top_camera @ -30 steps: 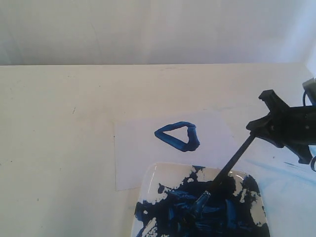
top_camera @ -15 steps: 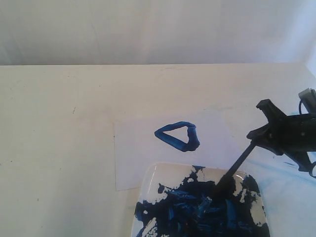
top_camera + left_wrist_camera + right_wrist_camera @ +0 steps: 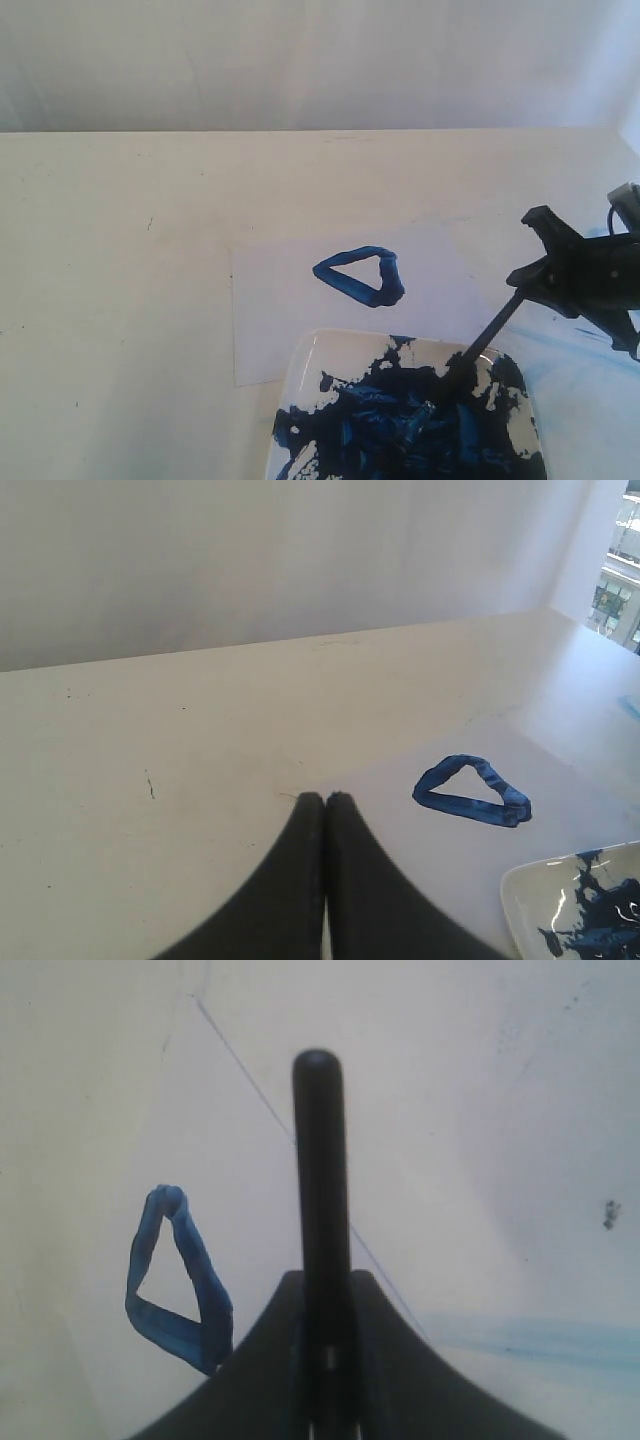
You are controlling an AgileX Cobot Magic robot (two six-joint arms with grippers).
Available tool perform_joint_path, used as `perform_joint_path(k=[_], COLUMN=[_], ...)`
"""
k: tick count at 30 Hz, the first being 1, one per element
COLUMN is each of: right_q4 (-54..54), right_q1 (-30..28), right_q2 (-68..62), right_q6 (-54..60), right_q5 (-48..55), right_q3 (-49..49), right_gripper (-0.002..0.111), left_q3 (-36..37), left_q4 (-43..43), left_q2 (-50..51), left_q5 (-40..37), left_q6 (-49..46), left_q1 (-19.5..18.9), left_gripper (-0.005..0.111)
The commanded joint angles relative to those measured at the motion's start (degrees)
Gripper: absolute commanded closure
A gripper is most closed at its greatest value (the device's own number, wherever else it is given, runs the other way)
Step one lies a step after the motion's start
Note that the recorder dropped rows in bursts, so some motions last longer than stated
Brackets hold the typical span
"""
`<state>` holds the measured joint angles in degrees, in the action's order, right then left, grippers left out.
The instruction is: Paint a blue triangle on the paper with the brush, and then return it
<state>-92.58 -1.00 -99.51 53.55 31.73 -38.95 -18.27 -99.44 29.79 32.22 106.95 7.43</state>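
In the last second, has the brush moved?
Yes. In the exterior view, the brush has shifted right: its lower end sits nearer the right edge of the white dish, which has stayed put.

Cream table (image 3: 120, 300) with paper (image 3: 268, 325), paint-smeared dish (image 3: 308, 362)

Exterior view: raised, looking down across the worktop (image 3: 120, 250). Left wrist view: low, oblique; right wrist view: close, steep; all share the blue triangle (image 3: 362, 275).
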Motion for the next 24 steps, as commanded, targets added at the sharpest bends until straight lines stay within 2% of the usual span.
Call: perform_joint_path(k=[1,13,20,24], right_q4=[-0.2,0.3,1.4,2.4], right_q1=[-0.3,-0.3,-0.3,-0.3], right_q2=[0.0,0.0,0.0,1.2], right_q6=[0.7,0.6,0.3,0.3], right_q5=[-0.4,-0.9,0.3,1.9], right_q3=[-0.4,-0.4,-0.4,-0.4], right_gripper=[0.108,0.084,0.065,0.062], left_q3=[0.1,0.1,0.1,0.1], left_q4=[-0.5,-0.5,-0.5,-0.5], left_q2=[-0.5,-0.5,-0.5,-0.5], left_q5=[-0.3,-0.3,-0.4,-0.4], left_q6=[0.3,0.3,0.3,0.3], left_q1=[-0.1,-0.1,-0.1,-0.1], left_gripper=[0.107,0.107,0.107,0.107])
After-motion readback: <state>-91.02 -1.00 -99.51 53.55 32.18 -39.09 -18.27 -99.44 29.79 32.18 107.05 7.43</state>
